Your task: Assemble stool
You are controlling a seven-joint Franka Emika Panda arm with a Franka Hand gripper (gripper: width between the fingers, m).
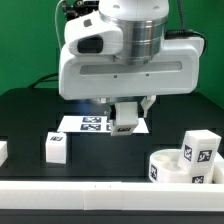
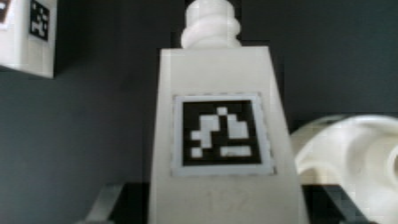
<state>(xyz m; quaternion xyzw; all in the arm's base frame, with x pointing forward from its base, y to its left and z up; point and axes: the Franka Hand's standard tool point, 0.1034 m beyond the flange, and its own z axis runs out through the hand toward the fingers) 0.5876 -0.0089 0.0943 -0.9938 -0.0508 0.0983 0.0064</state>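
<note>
Arm (image 1: 110, 60): wrist tilted a little off straight down, hand (image 1: 127, 125) low over the marker board (image 1: 80, 122).
Hand: clamped on one stool leg (image 2: 217, 120), tag facing the wrist camera.
Seat (image 1: 172, 170): on the counter (image 1: 30, 115), 4 o'clock from the hand, exterior view.

One leg (image 1: 126, 120) hung over the marker board (image 1: 85, 124), at its end on the exterior view's right. Before the board, a second leg (image 1: 55, 147) lay to that view's left, the seat (image 1: 165, 166) and third leg (image 1: 200, 150) to its right.
</note>
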